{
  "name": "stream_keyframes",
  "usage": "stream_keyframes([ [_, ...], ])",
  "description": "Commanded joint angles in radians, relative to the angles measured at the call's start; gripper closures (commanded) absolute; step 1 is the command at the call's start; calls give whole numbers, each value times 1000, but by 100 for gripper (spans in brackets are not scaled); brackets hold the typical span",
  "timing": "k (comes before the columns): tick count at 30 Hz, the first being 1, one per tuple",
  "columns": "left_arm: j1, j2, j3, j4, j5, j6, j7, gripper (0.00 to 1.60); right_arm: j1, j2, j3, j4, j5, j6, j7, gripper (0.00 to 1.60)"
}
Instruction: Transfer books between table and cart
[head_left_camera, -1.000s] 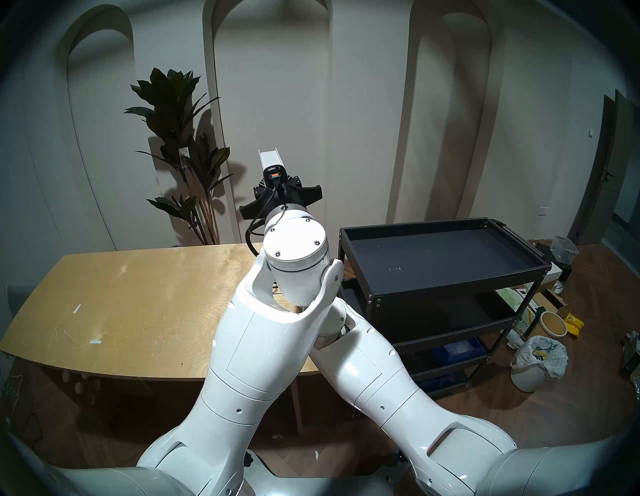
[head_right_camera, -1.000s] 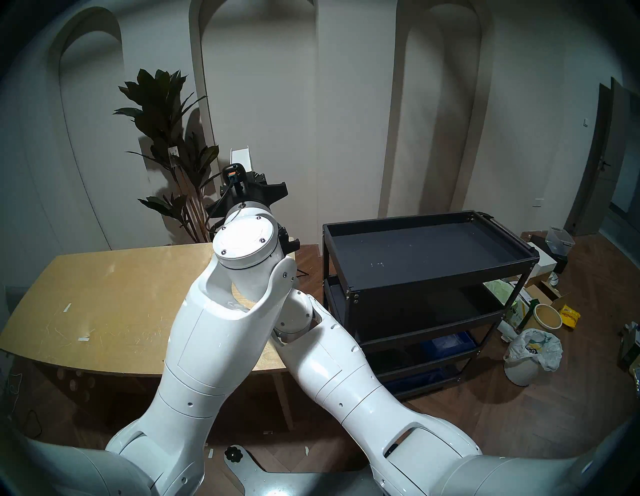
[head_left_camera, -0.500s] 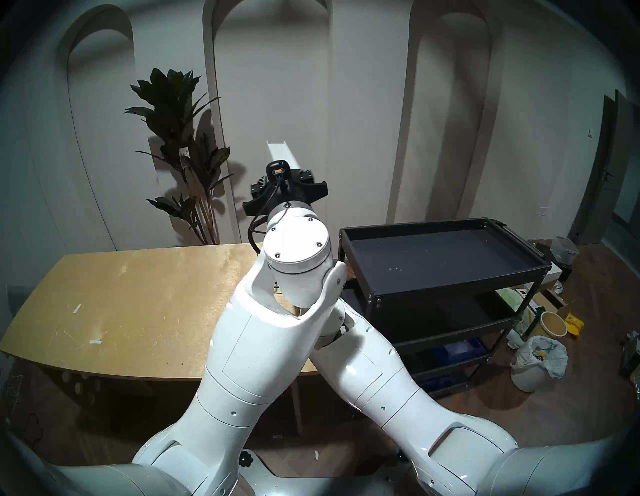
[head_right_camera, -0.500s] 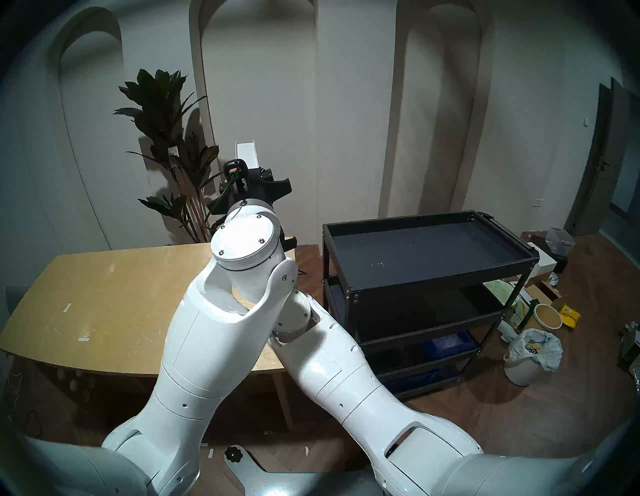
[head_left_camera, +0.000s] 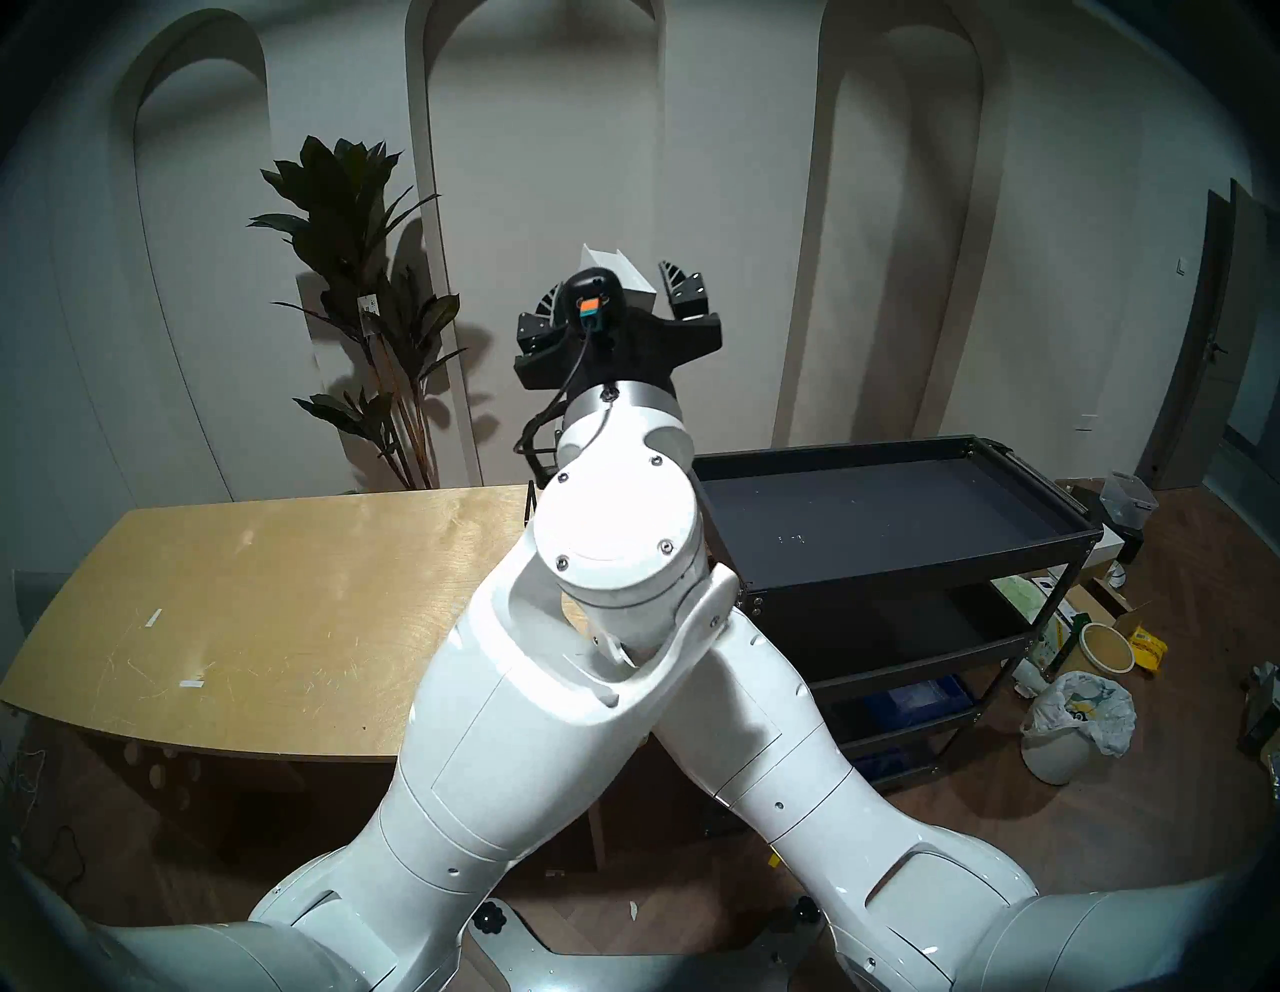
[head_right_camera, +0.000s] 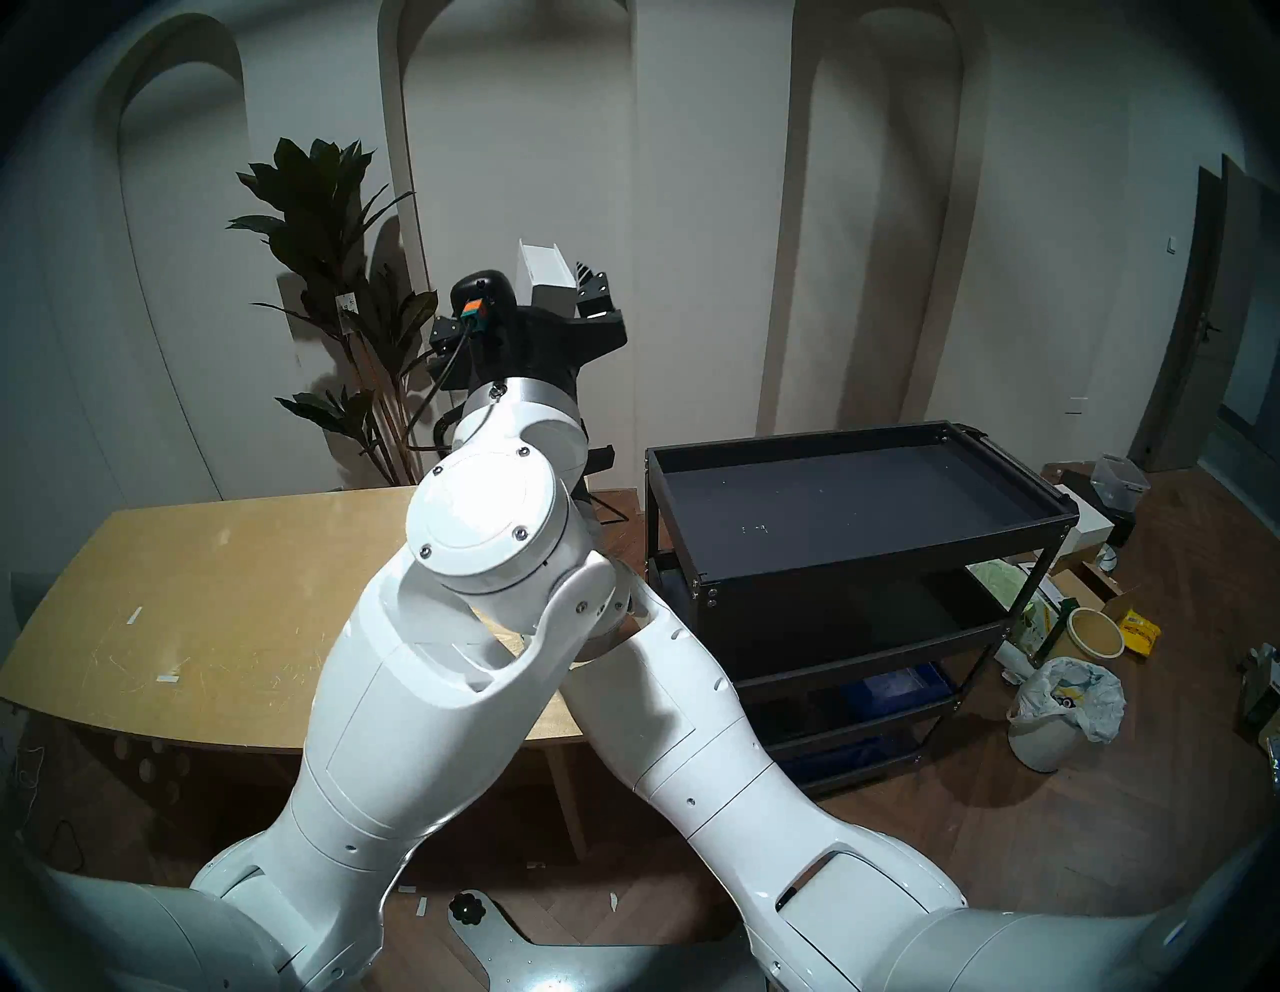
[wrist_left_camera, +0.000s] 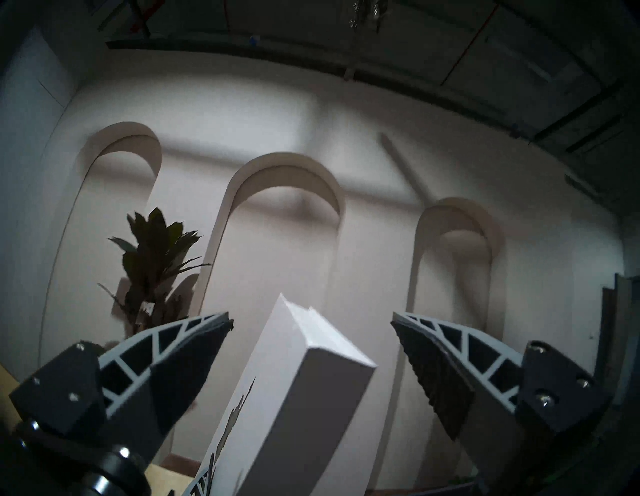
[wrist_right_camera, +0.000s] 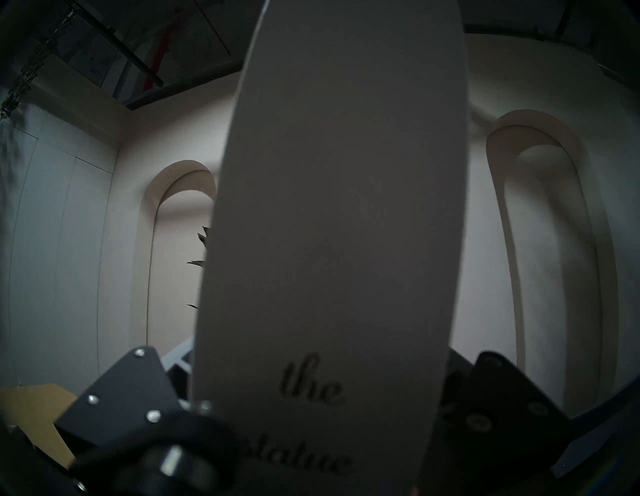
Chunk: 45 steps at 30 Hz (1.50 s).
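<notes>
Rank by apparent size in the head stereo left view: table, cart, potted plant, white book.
1. table
2. cart, close to the table in spread, so that order is unsure
3. potted plant
4. white book, mostly hidden behind the left gripper

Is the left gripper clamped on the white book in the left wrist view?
No: the left gripper is open, its fingers spread clear of the white book that rises between them.
</notes>
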<state>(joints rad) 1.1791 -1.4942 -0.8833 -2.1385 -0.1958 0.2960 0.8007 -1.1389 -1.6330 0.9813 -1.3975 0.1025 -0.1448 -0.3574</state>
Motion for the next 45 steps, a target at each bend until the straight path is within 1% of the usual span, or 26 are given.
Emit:
stream_keyframes([
  [1,-22,4,29,-111,43,-78,-8,0,63,39,81,-58,-7,40,-31,160],
  [2,-14,12,31,-138,45,-85,-9,0,69,49,93,-65,-8,50,-33,160],
  [3,-12,15,33,-143,49,-93,-9,0,73,57,102,-71,-9,56,-33,160],
  [4,3,26,35,-177,48,-96,-9,0,77,68,114,-80,-9,67,-33,160],
  [5,-1,25,35,-166,53,-106,-8,0,80,75,124,-86,-9,75,-33,160],
  [8,33,59,38,-228,52,-115,-10,0,87,108,155,-105,-16,111,-34,160],
  [10,55,80,32,-251,47,-117,-10,0,90,128,178,-115,-14,140,-33,160],
  [12,84,108,18,-286,35,-115,-13,0,90,148,199,-125,-8,173,-28,160],
  [15,122,134,-42,-288,8,-104,-1,0,93,176,245,-123,13,215,-18,160],
  [18,145,157,-123,-252,-5,-100,15,0,100,200,287,-116,31,243,-4,160],
  [19,144,165,-128,-237,-8,-103,27,0,102,207,295,-113,34,246,1,160],
  [21,154,180,-177,-204,-31,-98,35,0,105,219,320,-110,53,261,16,160],
  [23,153,193,-195,-172,-43,-99,54,0,107,234,334,-102,59,264,29,160],
  [24,154,205,-227,-149,-59,-93,60,0,108,245,345,-100,74,269,52,160],
  [26,151,221,-250,-122,-75,-99,69,0,107,259,356,-90,85,271,72,160],
  [28,157,234,-304,-96,-110,-100,66,0,107,277,365,-76,98,282,103,160],
  [29,152,251,-293,-85,-117,-105,79,0,108,282,369,-67,105,288,116,160],
  [30,157,257,-324,-70,-138,-105,76,0,110,288,372,-55,116,302,134,160],
  [32,163,268,-352,-48,-166,-108,80,0,113,296,374,-33,125,314,158,160],
  [36,171,303,-421,8,-238,-105,52,0,120,315,372,19,166,325,239,160],
  [37,176,306,-450,20,-263,-100,32,0,122,323,370,33,176,323,265,160],
  [38,175,311,-453,33,-274,-101,27,0,118,327,364,41,180,311,271,160],
  [39,176,322,-466,48,-296,-99,10,0,119,336,362,56,190,304,309,160],
  [41,175,332,-479,71,-321,-95,-9,0,117,345,346,76,198,278,315,160],
  [42,176,339,-489,83,-340,-93,-25,0,121,354,342,92,205,268,351,160],
  [45,179,354,-509,108,-386,-90,-72,0,137,372,319,134,228,236,402,160],
])
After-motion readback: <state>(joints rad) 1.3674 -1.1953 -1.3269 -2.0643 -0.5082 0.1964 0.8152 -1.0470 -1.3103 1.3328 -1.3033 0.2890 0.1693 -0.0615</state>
